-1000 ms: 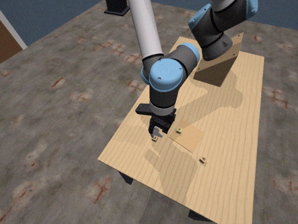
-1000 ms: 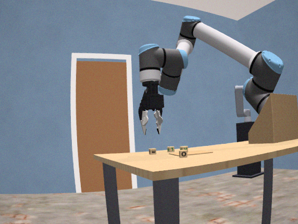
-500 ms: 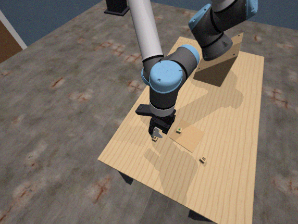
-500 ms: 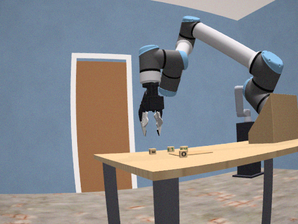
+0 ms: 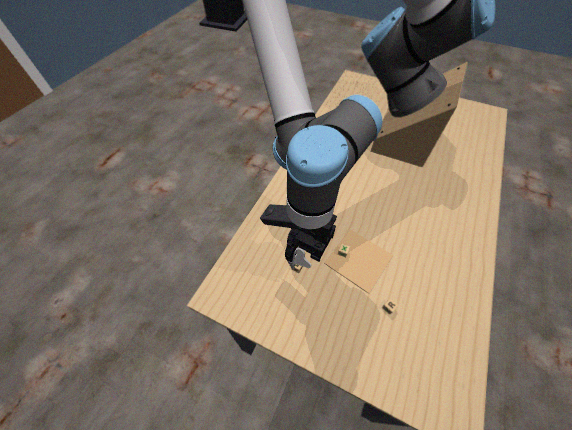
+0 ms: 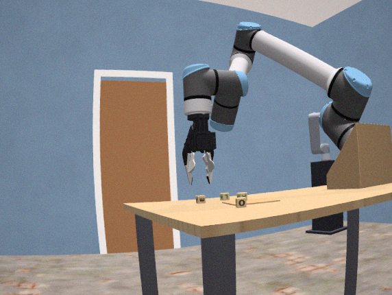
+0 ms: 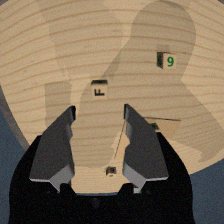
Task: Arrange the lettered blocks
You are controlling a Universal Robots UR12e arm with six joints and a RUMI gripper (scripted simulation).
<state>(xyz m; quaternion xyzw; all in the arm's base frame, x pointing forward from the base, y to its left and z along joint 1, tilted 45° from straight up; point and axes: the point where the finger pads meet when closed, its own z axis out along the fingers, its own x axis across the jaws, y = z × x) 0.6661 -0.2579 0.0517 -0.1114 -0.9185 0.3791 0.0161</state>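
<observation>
Two pale fingers [image 6: 189, 169] of the claw [image 6: 199, 181] point straight down, well above the desk [image 6: 219, 216]; they stand partly apart with nothing between them.

In the wrist view, a block topped with F [image 7: 99, 90] lies on the bare wood at 12 o'clock from the gap between the fingers. A block with a green 9 [image 7: 166, 60] sits farther out, at about 1 o'clock. A small block [image 7: 111, 171] shows low in the gap, its face too small to read. The thin edge of the mat [image 7: 162, 119] runs off at 3 o'clock from the right finger.

In the top view the claw [image 5: 301, 260] hangs over the desk's left half, just beside the mat's [image 5: 362, 265] left corner. A block with a green mark [image 5: 343, 250] stands on the mat near that corner. A block showing R [image 5: 390, 307] lies off the mat, at about 5 o'clock from it, well apart from the claw.

In the exterior view four blocks show under the claw: one at the left [image 6: 200, 199] on bare wood, one with a green face [image 6: 224, 195], another green one [image 6: 242, 194] behind, and one with O on its side [image 6: 241, 202] in front.
</observation>
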